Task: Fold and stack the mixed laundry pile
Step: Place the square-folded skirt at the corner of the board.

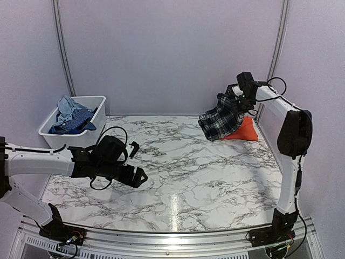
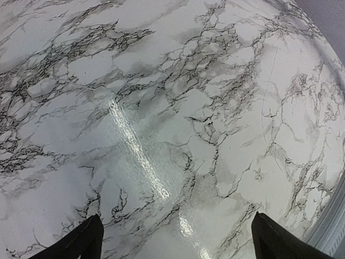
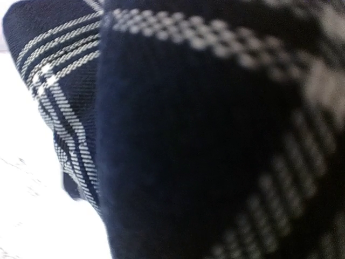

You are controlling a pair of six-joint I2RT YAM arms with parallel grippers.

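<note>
Plaid piece [image 1: 221, 121]: held above bench [image 1: 188, 178], far right, in near-shut right jaws; orange T-shirt [image 1: 245, 131] on bench behind; blue piece [image 1: 67, 108] in bin [image 1: 64, 140]. Left jaws wide, empty. No stack yet.

The table [image 1: 188, 178] has a smooth, glossy marble-print top with a bright streak of glare. The plaid [image 3: 161, 135] is matt woven cloth, and its threads show up close. The orange shirt [image 1: 245, 132] is matt cloth too. The bin [image 1: 75, 140] is smooth white plastic and holds soft blue cloth [image 1: 70, 116]. The rail [image 1: 161, 237] looks like dull metal.
</note>
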